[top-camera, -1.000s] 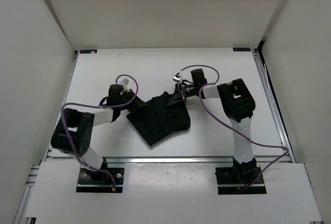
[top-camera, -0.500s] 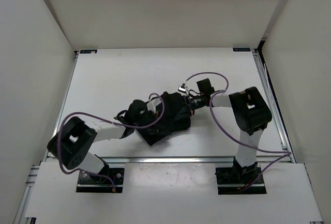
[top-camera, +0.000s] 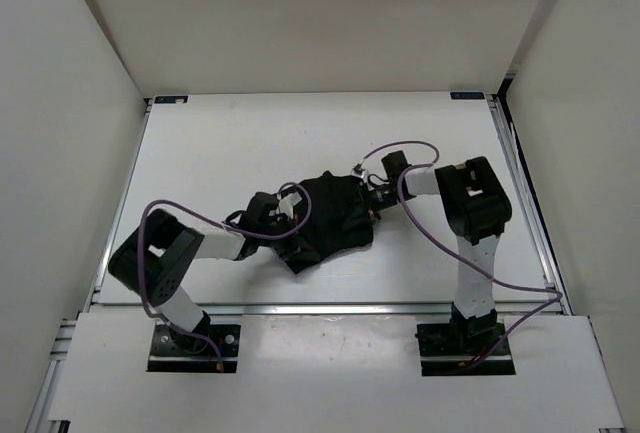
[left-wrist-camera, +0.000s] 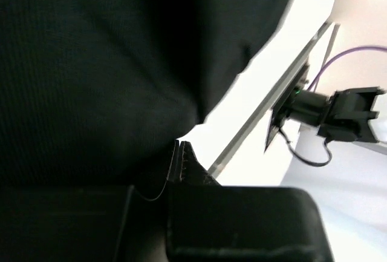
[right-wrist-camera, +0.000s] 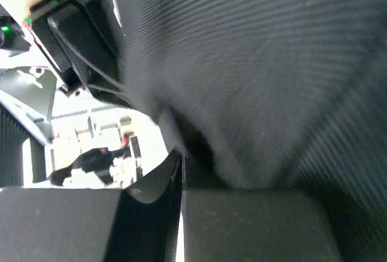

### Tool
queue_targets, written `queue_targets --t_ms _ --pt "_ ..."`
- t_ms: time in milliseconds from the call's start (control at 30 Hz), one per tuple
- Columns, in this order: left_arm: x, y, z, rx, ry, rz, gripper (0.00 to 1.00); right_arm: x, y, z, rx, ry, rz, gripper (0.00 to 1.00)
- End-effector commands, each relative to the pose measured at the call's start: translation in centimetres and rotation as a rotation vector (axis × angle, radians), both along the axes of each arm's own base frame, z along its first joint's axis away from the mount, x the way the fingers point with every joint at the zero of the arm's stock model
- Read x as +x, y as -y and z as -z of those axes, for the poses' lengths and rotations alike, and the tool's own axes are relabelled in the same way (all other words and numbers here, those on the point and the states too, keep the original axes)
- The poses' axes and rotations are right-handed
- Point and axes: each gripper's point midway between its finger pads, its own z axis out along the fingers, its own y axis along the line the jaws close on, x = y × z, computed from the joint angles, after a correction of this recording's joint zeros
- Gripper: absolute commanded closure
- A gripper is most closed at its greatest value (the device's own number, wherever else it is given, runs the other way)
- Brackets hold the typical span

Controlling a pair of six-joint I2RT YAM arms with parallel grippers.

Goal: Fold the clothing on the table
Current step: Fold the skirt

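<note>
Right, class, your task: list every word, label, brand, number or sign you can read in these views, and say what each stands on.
No text can be read in any view.
Plain black soft fabric clothing: no print or tag visible.
Small blue marks at the far corners of the flat white table: too small to read.
Background clutter in the right wrist view: blurred, no lettering legible.

Left hand (left-wrist-camera: 180, 150), right hand (right-wrist-camera: 181, 160): closed.

Top camera high above the near edge, looking down on the whole table (top-camera: 200, 133), both wrist cameras very close against the clothing (top-camera: 335, 215), fabric shared by all three views
</note>
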Motion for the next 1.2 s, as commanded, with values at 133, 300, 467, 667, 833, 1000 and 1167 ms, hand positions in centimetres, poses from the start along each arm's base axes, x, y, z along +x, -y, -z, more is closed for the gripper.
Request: queue_targets --t_ms 133,300,467,667,833,1000,1167 --pt "6.1 -1.8 -11.4 -0.046 0.321 -0.145 0.79 2.7 2.6 -16.6 0.361 0.418 0.091 0.79" --pt "8.3 -8.2 -15.3 -0.012 0.333 -0.371 0.27 6.0 5.8 -20.2 0.271 0.511 0.300 0.01" --pt "8.3 -14.9 -14.8 0.224 0.297 -0.598 0.01 9.0 10.0 -15.4 -0.204 0.748 0.457 0.00" --pt "5.2 -15.7 -14.6 0.418 0.290 -0.421 0.01 7.3 12.5 -12.4 -0.410 0.725 0.426 0.01" --pt "4.7 -15.4 -13.7 0.523 0.287 -0.345 0.01 5.7 14.8 -11.6 -0.428 0.626 0.419 0.01" --pt "6.0 -15.3 -15.5 0.533 0.392 -0.323 0.01 4.5 16.6 -10.6 -0.499 0.568 0.422 0.01" --pt "7.3 -17.5 -16.6 0.560 0.420 -0.314 0.01 3.6 17.0 -10.4 -0.510 0.582 0.441 0.01"
